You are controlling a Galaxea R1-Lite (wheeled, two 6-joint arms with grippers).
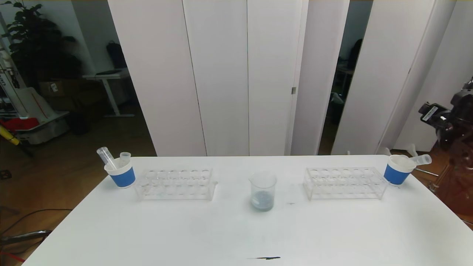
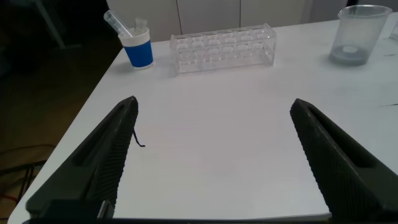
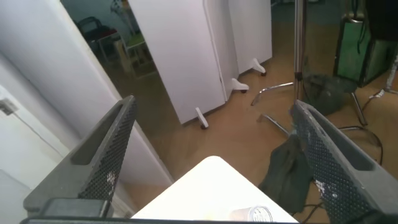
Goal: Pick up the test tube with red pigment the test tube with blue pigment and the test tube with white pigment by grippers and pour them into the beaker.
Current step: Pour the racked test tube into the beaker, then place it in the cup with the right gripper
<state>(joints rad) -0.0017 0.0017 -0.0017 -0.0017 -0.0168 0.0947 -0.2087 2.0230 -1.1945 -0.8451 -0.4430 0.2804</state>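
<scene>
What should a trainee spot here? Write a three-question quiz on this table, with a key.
1. True or false: the beaker stands between the left rack and the right rack.
2. Where are the test tubes? A: in the racks. B: in the left cup and the right cup. C: in the pincers.
3. Fill in: the left pincer and the right pincer are both ___ and hold nothing.

Key: 1 true; 2 B; 3 open.
</scene>
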